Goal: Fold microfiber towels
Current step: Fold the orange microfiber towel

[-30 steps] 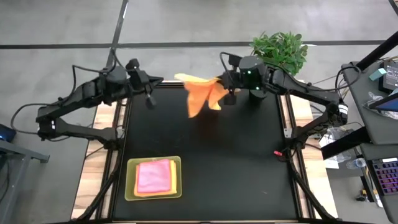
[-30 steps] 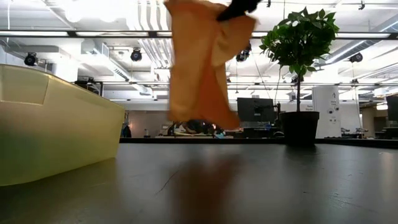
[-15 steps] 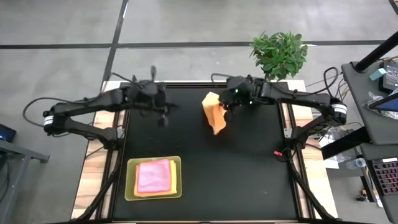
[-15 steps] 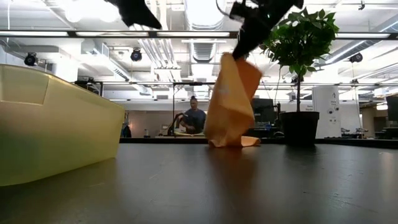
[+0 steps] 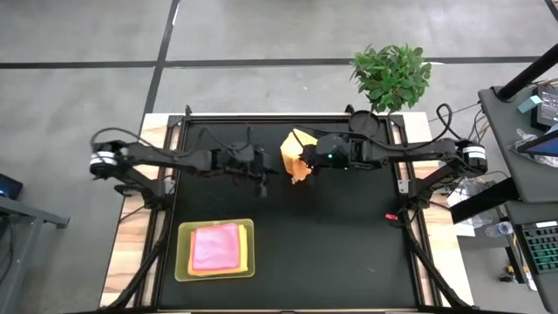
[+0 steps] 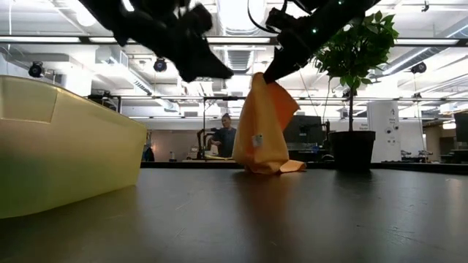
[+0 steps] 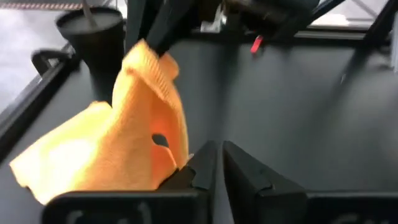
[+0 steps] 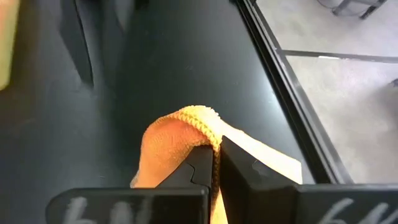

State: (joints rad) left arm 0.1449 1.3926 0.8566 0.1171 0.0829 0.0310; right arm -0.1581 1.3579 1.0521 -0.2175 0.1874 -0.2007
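Note:
An orange microfiber towel (image 5: 296, 155) stands as a bunched cone at the far middle of the black table, its top in my right gripper (image 5: 307, 160), which is shut on it. My left gripper (image 5: 261, 180) hovers just left of the towel with its fingers shut on nothing (image 7: 214, 167), apart from the cloth in the low view (image 6: 212, 69). A pink towel (image 5: 214, 245) lies flat on yellow and orange ones in the lime-green tray (image 5: 181, 262) at the near left. My right gripper pinches the towel's top between its two fingers, where a hemmed edge (image 8: 198, 117) loops over in front of them. The fingers slant down from the table's right side. The towel hangs slack below them, its lower end (image 6: 274, 166) crumpled on the table.
A potted plant (image 5: 392, 74) stands on the table at the far right corner. The tray's wall (image 6: 66, 146) fills the low view's left. The table's middle and near right are bare black surface. A person sits in the room far behind.
My right gripper has come down and toward the table's left with the orange towel. The towel hung spread out and clear, and now its lower end rests bunched on the table. My left gripper has swung down and toward the right, close to the towel.

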